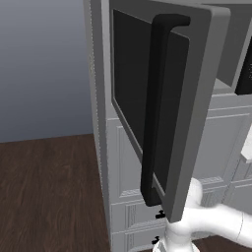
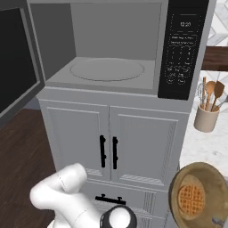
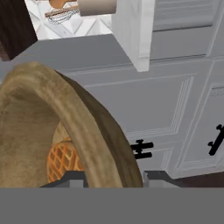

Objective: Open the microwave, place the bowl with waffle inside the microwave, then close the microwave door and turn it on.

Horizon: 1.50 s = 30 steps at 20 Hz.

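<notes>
Microwave (image 2: 111,49): cavity open, with a bare round turntable (image 2: 107,70) on its floor and the control panel (image 2: 182,49) to its right.
Microwave door (image 1: 162,98): swung wide to the left, its black bar handle (image 1: 157,108) facing the left base camera.
Bowl (image 2: 198,193): wooden, wide and shallow, low at the right, well below and to the right of the cavity. It appears lifted and tilted towards the camera.
Waffle (image 2: 191,200): lies inside the bowl against its floor.
Gripper (image 3: 114,178): the fingers (image 3: 159,177) stand on either side of the bowl's rim (image 3: 100,131) in the hand view, clamped on it by the look of it.
Risk, spill: the bowl sits steeply tilted; more tilt on the way up may let the waffle slide out.
Risk, collision: the rise to the cavity passes the cabinet doors (image 2: 111,142) and the cavity's front ledge; the wide bowl may catch there.
Risk, grip: a hold on one edge alone may let the bowl pivot.
Nearby: a utensil holder (image 2: 207,118) stands on the counter to the right, close to the lift path.
Hidden: the bowl's lower right edge is cut off in the right base view; contact at the fingertips lies behind the rim.
</notes>
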Available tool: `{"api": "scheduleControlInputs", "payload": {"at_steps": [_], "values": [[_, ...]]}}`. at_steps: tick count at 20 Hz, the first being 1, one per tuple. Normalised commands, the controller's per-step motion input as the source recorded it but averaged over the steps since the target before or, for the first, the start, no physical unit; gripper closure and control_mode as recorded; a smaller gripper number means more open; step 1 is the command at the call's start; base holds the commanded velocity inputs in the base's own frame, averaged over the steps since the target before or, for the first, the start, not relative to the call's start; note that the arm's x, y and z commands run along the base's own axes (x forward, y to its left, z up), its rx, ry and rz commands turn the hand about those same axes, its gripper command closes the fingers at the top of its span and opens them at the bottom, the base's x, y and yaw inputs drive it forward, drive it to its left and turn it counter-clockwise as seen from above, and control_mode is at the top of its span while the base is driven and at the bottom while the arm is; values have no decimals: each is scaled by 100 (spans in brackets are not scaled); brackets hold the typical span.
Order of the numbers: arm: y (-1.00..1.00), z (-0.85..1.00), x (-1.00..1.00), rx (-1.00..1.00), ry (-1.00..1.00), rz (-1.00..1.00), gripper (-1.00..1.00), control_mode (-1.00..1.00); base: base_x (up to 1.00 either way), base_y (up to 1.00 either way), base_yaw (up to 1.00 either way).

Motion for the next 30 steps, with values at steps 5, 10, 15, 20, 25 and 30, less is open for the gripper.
{"api": "scheduleControlInputs", "payload": {"at_steps": [5, 10, 15, 20, 25, 30], "values": [[100, 98, -14, -9, -1, -3, 100, -100, 0, 0, 0], [100, 97, -21, -21, 3, -8, 100, -100, 0, 0, 0], [100, 76, -17, -17, 0, -22, 100, -100, 0, 0, 0], [100, 93, 0, -6, 0, -23, 100, -100, 0, 0, 0], [100, 100, 0, -1, 0, -17, 100, -100, 0, 0, 0], [100, 99, 0, 0, 0, -20, 100, -100, 0, 0, 0]]}}
